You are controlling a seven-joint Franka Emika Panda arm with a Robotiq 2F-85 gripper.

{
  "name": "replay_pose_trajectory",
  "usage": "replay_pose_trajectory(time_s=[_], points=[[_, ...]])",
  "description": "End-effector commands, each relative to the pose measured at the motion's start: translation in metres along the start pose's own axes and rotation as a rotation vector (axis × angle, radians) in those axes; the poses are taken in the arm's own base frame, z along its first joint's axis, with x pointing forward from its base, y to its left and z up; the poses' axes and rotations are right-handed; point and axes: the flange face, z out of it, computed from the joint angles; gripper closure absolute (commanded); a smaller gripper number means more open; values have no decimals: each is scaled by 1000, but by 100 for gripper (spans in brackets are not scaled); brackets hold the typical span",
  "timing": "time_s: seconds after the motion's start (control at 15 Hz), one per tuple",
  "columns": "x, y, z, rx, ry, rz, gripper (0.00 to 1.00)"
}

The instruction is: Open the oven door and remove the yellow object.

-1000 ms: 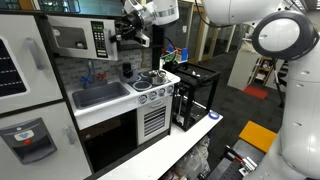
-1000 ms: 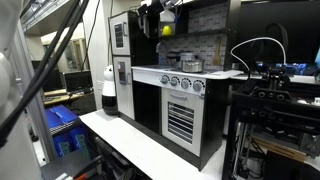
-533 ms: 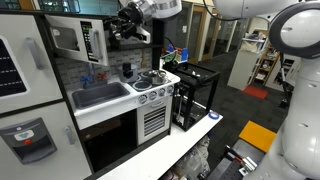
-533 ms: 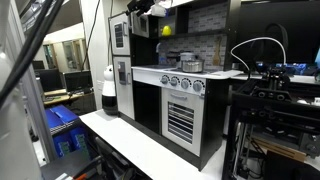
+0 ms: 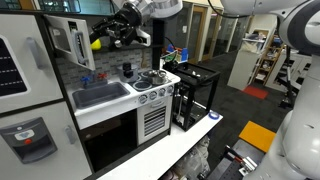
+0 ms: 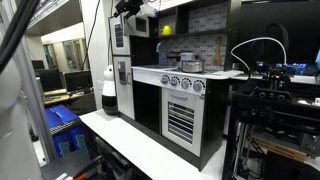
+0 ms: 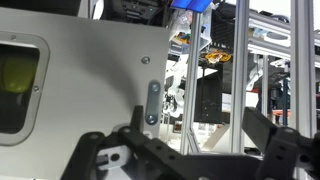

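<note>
Oven door (image 5: 80, 42) stands upright, swung outward, yellow object (image 5: 96, 44) showing beside it, jaws spread empty.

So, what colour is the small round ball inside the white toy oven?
Bright yellow; the small smooth round ball shows best in an exterior view.

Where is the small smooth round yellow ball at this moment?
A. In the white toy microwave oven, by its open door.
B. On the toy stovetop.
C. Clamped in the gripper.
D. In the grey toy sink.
A: the yellow ball shows in the cavity beside the swung-out white-framed oven door; the wrist view sees it through the door's dark window, and the gripper is open, empty.
</note>
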Motion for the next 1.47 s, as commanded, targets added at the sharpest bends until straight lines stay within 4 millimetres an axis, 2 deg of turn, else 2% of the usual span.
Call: replay_pose_trajectory(time_s=[0.0, 0.33, 0.73, 1.27, 1.4], points=[[5, -24, -2, 7, -89, -8, 0], [19, -54, -14, 32, -228, -30, 0], [20, -94, -37, 41, -563, -36, 0], [-9, -123, -52, 61, -839, -123, 0], [-14, -120, -58, -75, -882, -97, 0]])
